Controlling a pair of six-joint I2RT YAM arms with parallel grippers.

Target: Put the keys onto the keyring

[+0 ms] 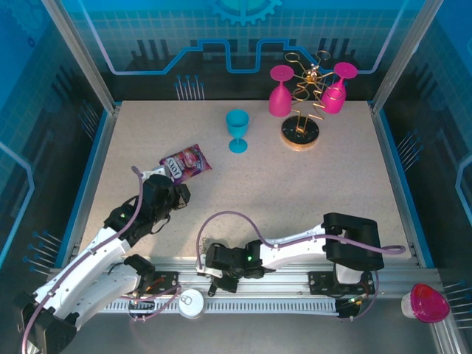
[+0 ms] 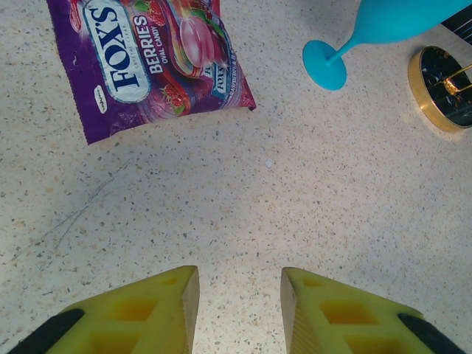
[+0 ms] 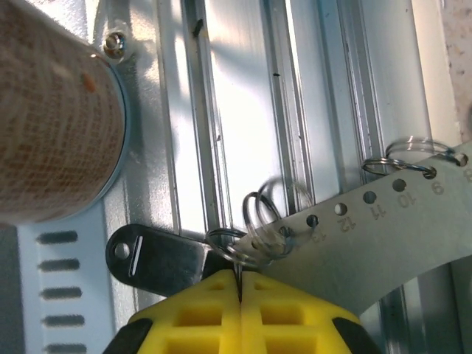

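Note:
My right gripper is shut on a thin silver edge of the keys, and their black tag sticks out to the left of the fingertips. Just beyond the tips lies the keyring, seen here as a grey metal strip with numbered holes. Small wire rings hang from it and overlap the ring at the tag. From above, the right gripper sits over the aluminium rail at the near edge. My left gripper is open above bare table.
A purple candy bag lies just ahead of the left gripper. A blue goblet and a gold wire stand holding pink goblets stand at the back. A round brown-sided can sits on the rail beside the right gripper.

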